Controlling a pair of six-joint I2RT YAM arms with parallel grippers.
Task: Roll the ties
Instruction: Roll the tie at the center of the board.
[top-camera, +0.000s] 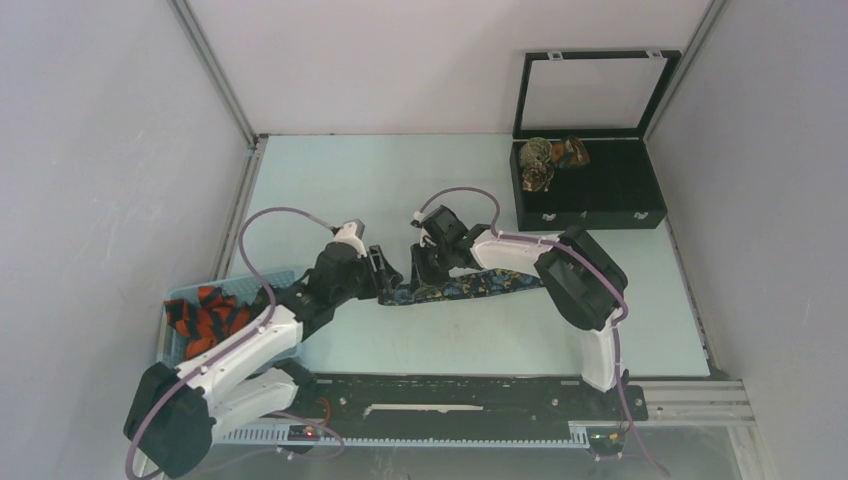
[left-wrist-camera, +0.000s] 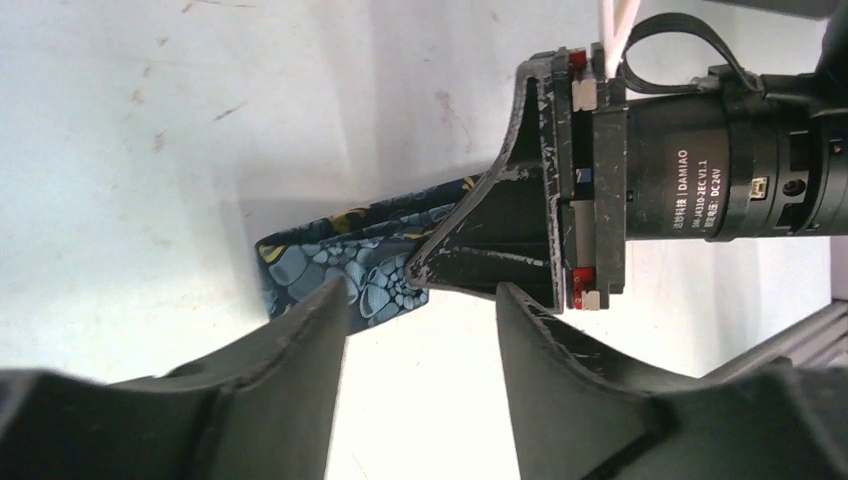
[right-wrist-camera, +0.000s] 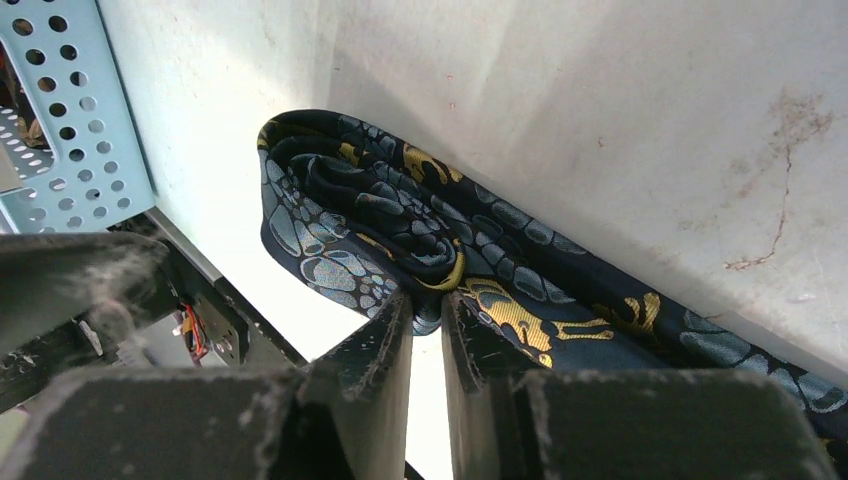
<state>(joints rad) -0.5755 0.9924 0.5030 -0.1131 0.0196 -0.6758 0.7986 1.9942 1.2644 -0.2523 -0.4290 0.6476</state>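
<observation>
Nearest, a blue perforated basket (top-camera: 185, 292) at the left edge holds loose orange-and-black ties (top-camera: 208, 318), not yet rolled. Mid-table, the navy tie (top-camera: 480, 283) lies flat on the table (top-camera: 330, 180), its left end doubled over into the first turn of a coil (right-wrist-camera: 350, 210). The right gripper (right-wrist-camera: 425, 305) is pinched narrow on that folded end. The left gripper (left-wrist-camera: 422, 295) sits just beside it, fingers wide, holding nothing. Step in hand looks like starting the roll on the navy tie. Next move likely needs the right to turn the coil along the fabric while the left steadies it; a loose pinch could let it unwind. Far right, an open black case (top-camera: 640, 190) holds rolled ties (top-camera: 540, 162), already done.
</observation>
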